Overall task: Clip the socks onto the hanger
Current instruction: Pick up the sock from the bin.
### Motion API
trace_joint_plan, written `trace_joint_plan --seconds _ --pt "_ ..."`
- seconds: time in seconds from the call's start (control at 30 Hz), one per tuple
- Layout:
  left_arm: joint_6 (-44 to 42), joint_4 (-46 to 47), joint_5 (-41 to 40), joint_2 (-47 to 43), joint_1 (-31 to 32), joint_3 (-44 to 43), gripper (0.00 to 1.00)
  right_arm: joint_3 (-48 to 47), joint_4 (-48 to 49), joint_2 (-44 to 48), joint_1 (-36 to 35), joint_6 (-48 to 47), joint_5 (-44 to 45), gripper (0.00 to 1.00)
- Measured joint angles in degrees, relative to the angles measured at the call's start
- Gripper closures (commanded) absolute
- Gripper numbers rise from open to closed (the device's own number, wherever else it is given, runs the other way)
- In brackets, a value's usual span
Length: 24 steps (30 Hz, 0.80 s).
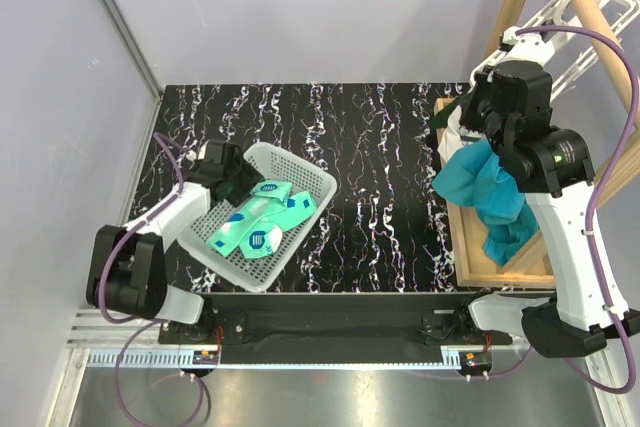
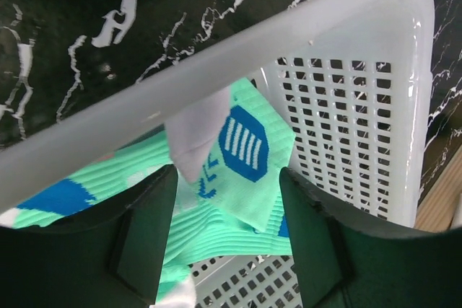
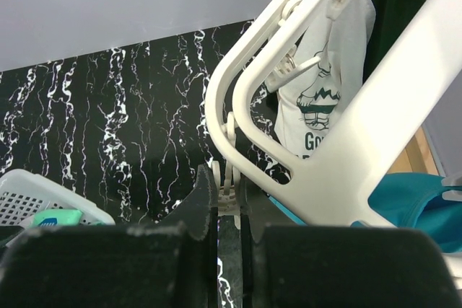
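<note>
Lowering the spread left tool onto the socks lying just beneath it in the basket, pinching only the top one, while holding the right tool, pressed shut on a clip of the hanger, steady.

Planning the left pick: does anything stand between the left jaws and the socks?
Nothing visible does. The left gripper, jaws open, looks straight onto the socks lying in the basket.
</note>
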State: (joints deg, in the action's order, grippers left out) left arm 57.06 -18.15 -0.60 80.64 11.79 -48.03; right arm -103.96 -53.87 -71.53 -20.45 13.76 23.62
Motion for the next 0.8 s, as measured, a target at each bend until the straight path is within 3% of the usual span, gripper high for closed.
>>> trace_joint_plan --seconds 0.13,0.2,0.27,0.3,0.33,0.47,0.67,0.8 --pt "1.6 0.7 -0.2 2.2 1.0 -1.0 0.42 0.0 0.2 0.0 0.0 0.0 -0.7 1.0" --pt "1.9 1.2 -0.3 3.7 1.4 -1.5 0.48 0.0 0.3 0.0 0.0 0.0 -0.7 1.0" --pt "2.0 1.7 -0.4 4.8 1.6 -1.6 0.73 0.0 0.4 0.0 0.0 0.0 -0.7 1.0" --pt "1.8 1.9 -0.3 5.4 1.6 -1.8 0.91 0.0 0.5 0.0 0.0 0.0 -0.8 1.0" --pt "1.7 2.0 -0.1 5.6 1.7 -1.9 1.0 0.1 0.7 0.0 0.0 0.0 -0.8 1.0" --pt "-1.5 0.7 -0.2 5.3 3.8 -4.7 1.0 1.2 1.4 0.5 0.0 0.0 -0.7 1.0" --pt "-8.5 -3.8 -6.6 -1.1 13.2 -12.8 1.0 1.8 2.0 0.5 0.1 0.0 -0.7 1.0" --pt "-12.0 -7.5 -10.3 -5.0 16.1 -16.9 1.0 1.4 1.8 0.3 0.1 0.0 -0.8 1.0"
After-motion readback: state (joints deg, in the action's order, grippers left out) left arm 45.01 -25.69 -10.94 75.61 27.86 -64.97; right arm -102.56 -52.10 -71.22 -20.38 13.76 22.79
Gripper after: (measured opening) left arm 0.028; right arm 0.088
